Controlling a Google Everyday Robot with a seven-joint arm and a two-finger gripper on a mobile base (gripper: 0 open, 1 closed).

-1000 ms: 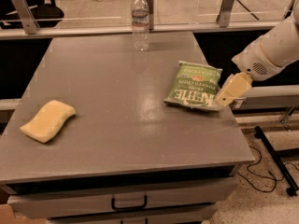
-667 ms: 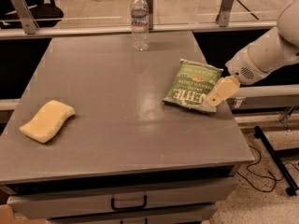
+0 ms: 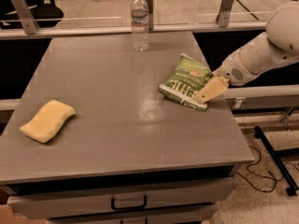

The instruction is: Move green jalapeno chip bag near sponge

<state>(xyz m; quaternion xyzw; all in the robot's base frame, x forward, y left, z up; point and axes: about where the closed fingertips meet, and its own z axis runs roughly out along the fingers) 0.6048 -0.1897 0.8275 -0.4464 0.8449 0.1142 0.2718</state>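
At the front edge, a drawer with a dark handle (image 3: pixel 128 203) sits under the grey desk (image 3: pixel 117 143). The sponge (image 3: pixel 47 121) lies flat near the desk's front left corner. Well apart from it, on the right side toward the middle, the green jalapeno chip bag (image 3: pixel 183 80) rests at an angle, lettering up. The tan end effector (image 3: pixel 210 90) sits against the bag's right edge, on a white arm (image 3: pixel 261 52) coming from the right; I cannot tell how far open it is or whether it grips the bag. At the far edge stands a water bottle (image 3: pixel 139 21), upright.
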